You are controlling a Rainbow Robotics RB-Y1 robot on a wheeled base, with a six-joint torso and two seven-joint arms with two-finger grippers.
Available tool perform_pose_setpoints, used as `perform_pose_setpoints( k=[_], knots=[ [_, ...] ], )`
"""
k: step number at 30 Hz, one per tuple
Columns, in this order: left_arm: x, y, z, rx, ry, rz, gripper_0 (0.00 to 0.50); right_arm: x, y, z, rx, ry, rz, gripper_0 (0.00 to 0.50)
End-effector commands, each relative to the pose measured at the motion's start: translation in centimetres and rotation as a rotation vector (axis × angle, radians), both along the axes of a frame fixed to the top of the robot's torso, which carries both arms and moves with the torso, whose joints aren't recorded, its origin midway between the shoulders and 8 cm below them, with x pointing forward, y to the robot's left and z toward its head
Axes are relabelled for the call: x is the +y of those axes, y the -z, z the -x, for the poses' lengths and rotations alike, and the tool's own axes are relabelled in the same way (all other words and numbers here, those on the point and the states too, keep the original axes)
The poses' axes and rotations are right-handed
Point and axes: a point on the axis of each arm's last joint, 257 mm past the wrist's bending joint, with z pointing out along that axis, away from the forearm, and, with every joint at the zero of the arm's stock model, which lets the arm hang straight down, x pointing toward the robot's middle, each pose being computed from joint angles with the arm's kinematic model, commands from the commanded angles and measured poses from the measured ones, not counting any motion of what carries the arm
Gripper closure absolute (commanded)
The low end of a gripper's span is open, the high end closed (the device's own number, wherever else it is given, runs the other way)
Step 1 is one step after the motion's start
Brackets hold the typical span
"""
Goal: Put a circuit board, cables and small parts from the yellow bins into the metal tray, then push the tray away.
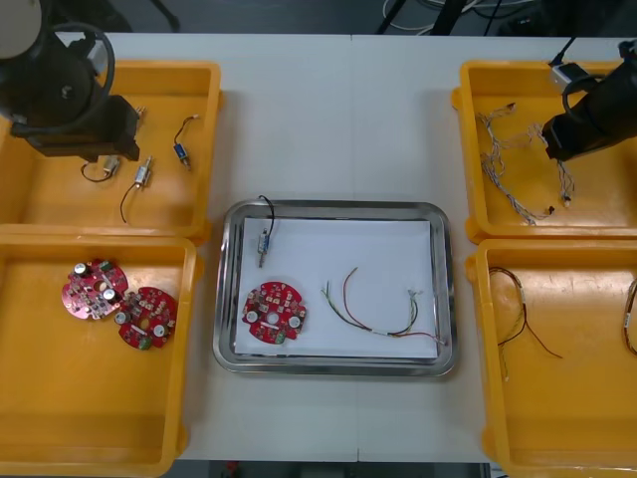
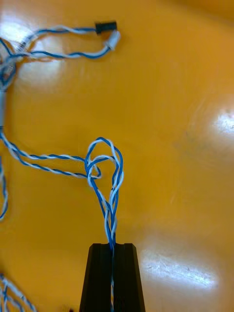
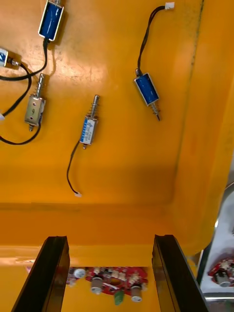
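Right pincer (image 2: 112, 247) clamped on a blue-and-white cable (image 2: 111, 195), right of the metal tray (image 1: 336, 206).
Left pincer (image 3: 109, 241) wide open, empty, left of the tray; the cable's far loops are cut off.

No legible text, labels, numbers, signs

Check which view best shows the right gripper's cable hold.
Right wrist view: the blue and white cable runs between the right gripper's shut fingers. Front view: a thin tangle, grasp hidden by the arm. Left wrist view faces another bin.

Light table (image 1: 328, 119), dark floor (image 1: 259, 14) beyond.
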Motion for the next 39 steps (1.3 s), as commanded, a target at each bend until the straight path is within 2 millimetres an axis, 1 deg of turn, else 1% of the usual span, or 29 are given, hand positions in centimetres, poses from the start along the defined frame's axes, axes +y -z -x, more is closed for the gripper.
perform_pose_setpoints(
  k=[1,3,4,6,9,11,14,16,17,21,22,24,26,29,32,34,35,37,39],
  knots=[
    [3.5,-3.2,-1.9,-0.081,0.031,-0.032,0.0,-3.1,-4.3,0.5,-0.017,0.016,0.039,0.5],
    [4.3,-3.1,-2.3,-0.088,0.033,-0.029,0.0,-3.7,-5.6,1.2,-0.004,0.016,0.042,0.5],
    [4.5,-3.2,-2.4,-0.091,0.032,-0.029,0.0,-3.8,-5.7,1.5,0.004,0.016,0.043,0.5],
    [5.6,-3.3,-2.9,-0.109,0.039,-0.023,0.0,-4.2,-6.8,2.9,0.039,0.011,0.035,0.5],
    [6.2,-3.1,-3.1,-0.135,0.048,-0.011,0.0,-4.5,-7.5,3.9,0.055,0.001,0.032,0.5],
    [7.0,-2.6,-3.3,-0.162,0.06,-0.007,0.0,-4.7,-8.4,4.9,0.063,-0.015,0.043,0.5],
    [7.7,-2.0,-3.6,-0.183,0.077,-0.017,0.0,-4.9,-8.9,6.2,0.077,-0.033,0.064,0.5],
    [8.1,-1.5,-4.0,-0.209,0.094,-0.025,0.0,-4.6,-9.4,7.2,0.084,-0.048,0.072,0.5],
    [8.3,-1.4,-4.1,-0.216,0.097,-0.027,0.0,-4.5,-9.4,7.5,0.087,-0.046,0.069,0.5],
    [9.0,-0.7,-4.9,-0.266,0.117,-0.047,0.0,-3.2,-10.0,9.4,0.106,-0.05,0.054,0.5],
    [9.1,-0.7,-4.9,-0.271,0.116,-0.048,0.0,-3.1,-10.1,9.7,0.105,-0.052,0.057,0.5],
    [9.2,-0.4,-5.2,-0.282,0.121,-0.057,0.0,-2.4,-10.4,10.4,0.103,-0.07,0.06,0.5],
    [9.2,0.0,-5.4,-0.281,0.126,-0.069,0.0,-1.6,-10.8,10.5,0.073,-0.082,0.063,0.5],
    [9.2,0.7,-5.8,-0.281,0.132,-0.076,0.0,0.2,-11.6,10.9,0.02,-0.112,0.065,0.5],
    [9.3,1.5,-6.5,-0.287,0.136,-0.083,0.0,1.8,-12.0,11.4,-0.012,-0.139,0.058,0.5],
    [9.4,2.2,-6.9,-0.284,0.137,-0.089,0.0,3.3,-12.1,11.8,-0.029,-0.171,0.062,0.5],
    [9.5,2.6,-7.2,-0.278,0.135,-0.093,0.0,4.6,-11.9,12.4,-0.036,-0.209,0.071,0.5],
    [9.5,3.0,-7.4,-0.268,0.136,-0.096,0.0,5.8,-11.5,13.1,-0.04,-0.244,0.084,0.5],
    [9.6,3.3,-7.6,-0.256,0.136,-0.103,0.0,8.1,-11.3,14.2,-0.055,-0.309,0.113,0.5]
  ],
)
